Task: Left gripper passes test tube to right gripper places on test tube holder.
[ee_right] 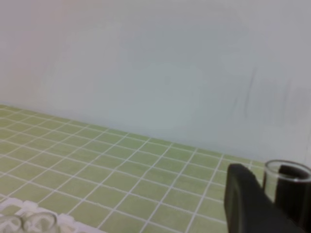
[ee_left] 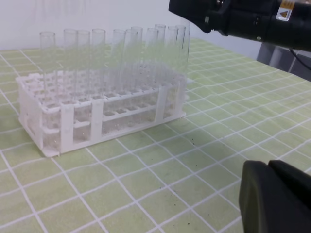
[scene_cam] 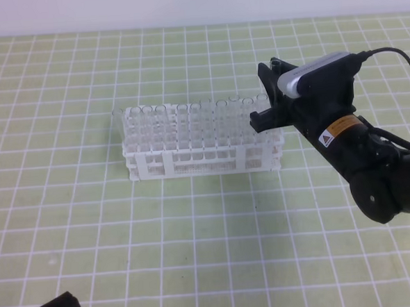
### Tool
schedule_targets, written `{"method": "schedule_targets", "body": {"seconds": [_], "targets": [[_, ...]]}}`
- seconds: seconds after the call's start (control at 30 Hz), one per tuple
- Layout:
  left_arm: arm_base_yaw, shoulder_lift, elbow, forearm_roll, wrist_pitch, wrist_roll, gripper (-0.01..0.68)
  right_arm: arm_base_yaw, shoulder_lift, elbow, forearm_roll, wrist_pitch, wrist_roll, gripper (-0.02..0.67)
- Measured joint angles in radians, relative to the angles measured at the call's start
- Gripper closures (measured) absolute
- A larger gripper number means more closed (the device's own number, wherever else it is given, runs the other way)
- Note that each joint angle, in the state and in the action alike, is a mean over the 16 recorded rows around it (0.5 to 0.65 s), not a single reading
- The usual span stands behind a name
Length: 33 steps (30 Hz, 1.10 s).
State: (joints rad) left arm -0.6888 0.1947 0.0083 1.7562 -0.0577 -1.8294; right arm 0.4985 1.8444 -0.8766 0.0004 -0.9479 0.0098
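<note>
While the right end effector (scene_cam: 266, 106) is held over the right end of the test tube holder (scene_cam: 204, 160), a clear test tube (ee_right: 287, 178) is gripped upright between its two black fingers (ee_right: 248, 204), the open rim of the tube being seen close up in the right wrist view with a finger on each side. Seen from the left wrist view, the tube (ee_left: 183, 48) is hung below the black arm, with its lower part down among the upper tier of the white rack at the far right corner; whether its rounded end is seated in a hole cannot be told. The holder is stood on a worktop (scene_cam: 197, 251) covered by a green mat with a white grid, and a front row of other clear tubes (scene_cam: 182, 123) is carried upright in it. An orange sticker with a warning triangle (scene_cam: 336, 130) is shown on the right arm, and a silver-grey camera housing (scene_cam: 318, 71) is mounted above the fingers. The left end effector (ee_left: 274, 196) is kept low at the near left edge of the worktop, well apart from the rack; it is closed and nothing is seen held in it.
</note>
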Motion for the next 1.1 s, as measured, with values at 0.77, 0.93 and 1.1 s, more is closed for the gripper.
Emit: {"method": "schedule_targets", "body": {"seconds": [0.77, 0.93, 1.1], "targets": [[0.000, 0.001, 0.003, 0.006, 0.004, 0.001, 0.675, 0.000, -0.002, 0.000, -0.042, 0.005, -0.001, 0.380], [0.000, 0.002, 0.006, 0.011, 0.005, 0.002, 0.675, 0.000, -0.013, 0.005, -0.041, 0.008, 0.000, 0.319], [-0.001, 0.003, 0.009, 0.017, 0.008, 0.002, 0.675, 0.000, -0.043, 0.022, -0.038, 0.010, 0.000, 0.301]]}}
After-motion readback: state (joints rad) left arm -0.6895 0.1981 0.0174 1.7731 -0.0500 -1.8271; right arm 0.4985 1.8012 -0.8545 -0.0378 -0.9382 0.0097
